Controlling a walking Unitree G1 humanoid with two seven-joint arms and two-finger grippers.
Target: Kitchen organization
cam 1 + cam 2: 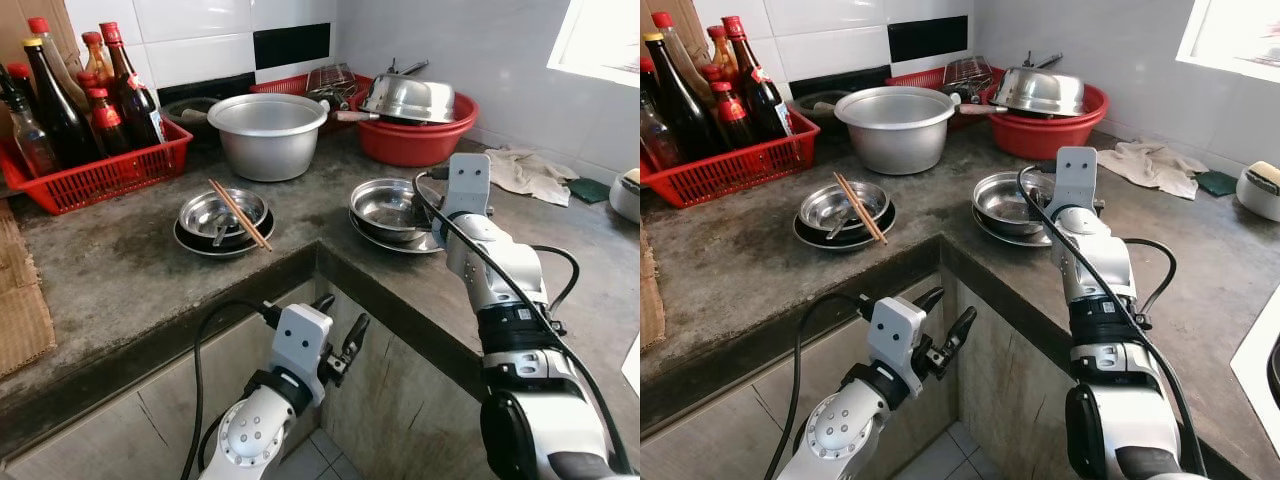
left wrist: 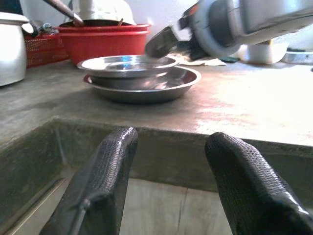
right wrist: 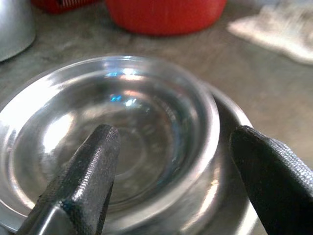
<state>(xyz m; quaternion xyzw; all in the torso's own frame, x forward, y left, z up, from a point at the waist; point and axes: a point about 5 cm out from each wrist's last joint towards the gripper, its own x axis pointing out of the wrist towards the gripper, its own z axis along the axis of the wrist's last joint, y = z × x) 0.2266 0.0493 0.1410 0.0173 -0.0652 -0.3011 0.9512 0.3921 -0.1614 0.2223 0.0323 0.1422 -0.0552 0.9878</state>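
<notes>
Fingers of my right gripper [image 3: 171,171] spread wide, straddling the steel bowl's [image 1: 385,205] right rim at three o'clock, where it nests on its plate [image 1: 425,243]; my left gripper [image 1: 340,340], fingers parted and empty, hangs below the counter [image 1: 120,290] edge, leaving room.

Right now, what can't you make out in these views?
- Right gripper: head views, its own wrist block covers the fingers over the bowl.
- Red basin: contents under the upturned steel lid hidden.
- Bottles: left ones cut by the frame edge, labels too small.
- Cloth: right wrist view, blurred and cut off.
- Left gripper: open, below the counter edge.
</notes>
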